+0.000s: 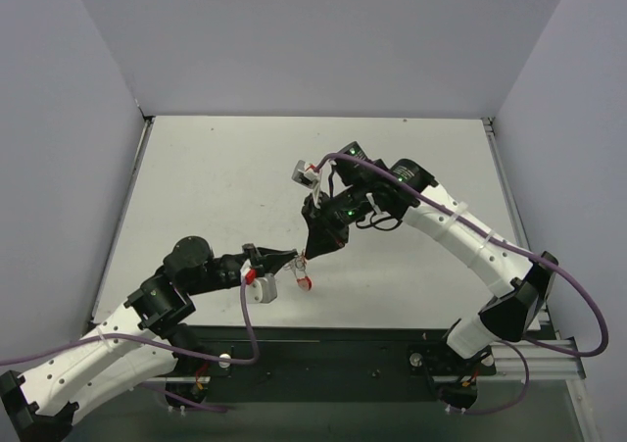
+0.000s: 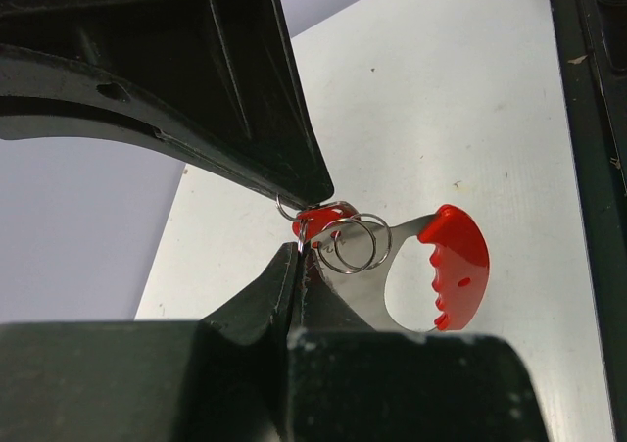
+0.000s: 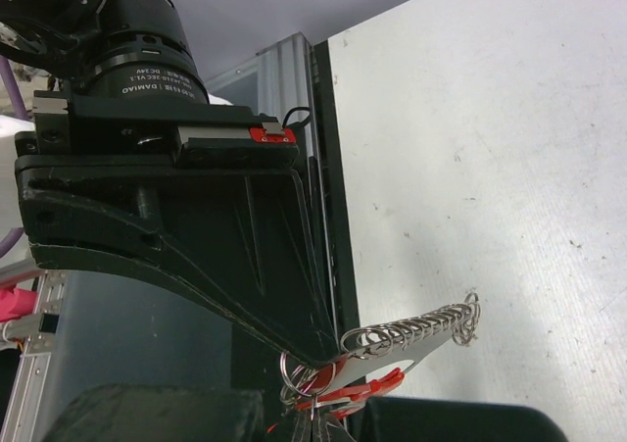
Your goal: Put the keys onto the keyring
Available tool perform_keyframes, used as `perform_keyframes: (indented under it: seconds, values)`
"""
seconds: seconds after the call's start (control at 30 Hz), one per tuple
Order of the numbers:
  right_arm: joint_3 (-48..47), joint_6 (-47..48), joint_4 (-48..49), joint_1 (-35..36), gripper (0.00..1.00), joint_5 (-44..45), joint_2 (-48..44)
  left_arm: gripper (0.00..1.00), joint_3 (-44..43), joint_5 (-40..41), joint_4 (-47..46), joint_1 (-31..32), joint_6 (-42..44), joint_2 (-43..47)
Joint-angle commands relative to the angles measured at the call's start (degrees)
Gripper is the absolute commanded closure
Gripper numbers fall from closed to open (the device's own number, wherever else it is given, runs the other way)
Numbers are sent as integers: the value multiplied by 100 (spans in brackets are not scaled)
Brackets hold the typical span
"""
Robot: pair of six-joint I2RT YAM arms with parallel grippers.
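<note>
Above the table (image 1: 225,187), in the top view, both arms reach inward and their tips meet near the middle of the near half of the surface. The left gripper (image 1: 292,258) points right. The right gripper (image 1: 310,248) points down and to the left, its fingers drawn to a single point. The keyring (image 1: 305,283) hangs just below that meeting point and shows as a small red arc; finer detail is too small to read there. Left wrist view: the left gripper (image 2: 308,224) has its two black fingers pinched nearly together on one of the keys (image 2: 319,217), of which the small red tag and a thin silver sliver show at the tips. The keyring (image 2: 457,266) extends to the right of the pinch, clear of the table, with its bright red arc at the far end and its grey-silver band running back behind the lower finger. Two small silver rings (image 2: 355,243) sit on the band just beside the tag. Right wrist view: the right gripper (image 3: 353,381) is clamped on the near end of the keyring (image 3: 423,326). The band juts out to the right from the upper fingertip, carrying a close row of silver rings, with red plastic just beneath it. The lower finger is mostly cut off by the frame edge, so the exact contact is not visible.
</note>
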State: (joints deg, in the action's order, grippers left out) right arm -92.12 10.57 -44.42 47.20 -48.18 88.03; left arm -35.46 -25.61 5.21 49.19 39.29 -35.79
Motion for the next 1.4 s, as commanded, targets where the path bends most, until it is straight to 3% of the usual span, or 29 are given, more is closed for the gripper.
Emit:
perform_keyframes:
  seconds: [0.0, 0.77, 1.37]
  values:
    - [-193, 33, -163, 79, 100, -86, 65, 100, -92, 65, -187, 21, 26, 11]
    - [-333, 86, -295, 70, 100, -77, 259, 100, -84, -15, -91, 29, 70, -16]
    - [-369, 103, -567, 114, 100, -86, 267, 100, -154, 469, -73, 38, 0, -51]
